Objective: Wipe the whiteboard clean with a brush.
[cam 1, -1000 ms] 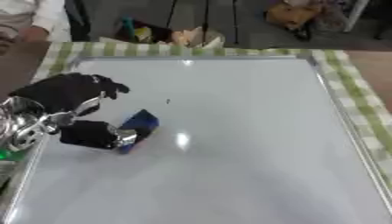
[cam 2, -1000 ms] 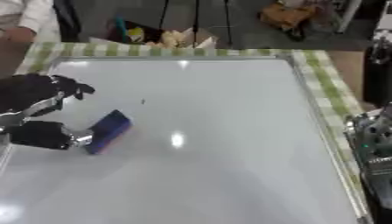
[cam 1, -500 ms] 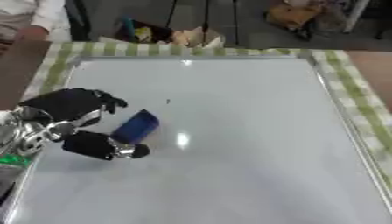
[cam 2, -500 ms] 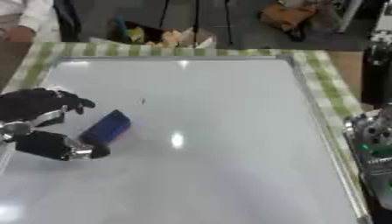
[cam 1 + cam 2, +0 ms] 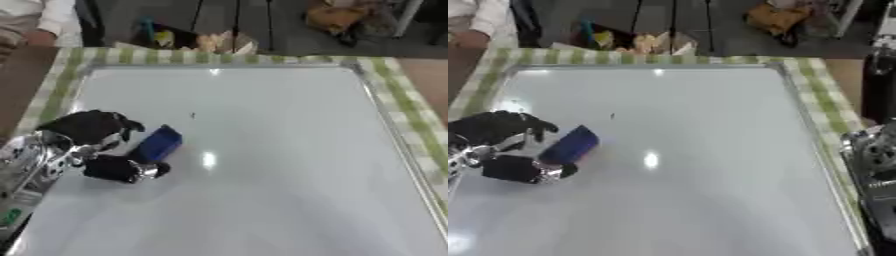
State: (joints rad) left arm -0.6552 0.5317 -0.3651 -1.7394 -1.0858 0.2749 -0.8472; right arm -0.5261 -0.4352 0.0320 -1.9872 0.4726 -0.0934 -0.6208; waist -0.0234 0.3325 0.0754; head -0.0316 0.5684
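Resting on the whiteboard (image 5: 289, 150), the blue brush (image 5: 158, 144) is seen at its left side in the left eye view, just beyond the curled fingers and thumb of the left hand (image 5: 98, 132); a small dark mark (image 5: 192, 115) is visible nearby. No writing can be read. In the right eye view, only the right arm (image 5: 877, 165) is shown at the right edge; its fingers cannot be told.

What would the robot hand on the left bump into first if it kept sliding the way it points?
Probably the blue brush. The left robot hand, just short of the blue brush, points right across the whiteboard, which otherwise looks bare up to its right frame, though the exact heading is hard to judge.
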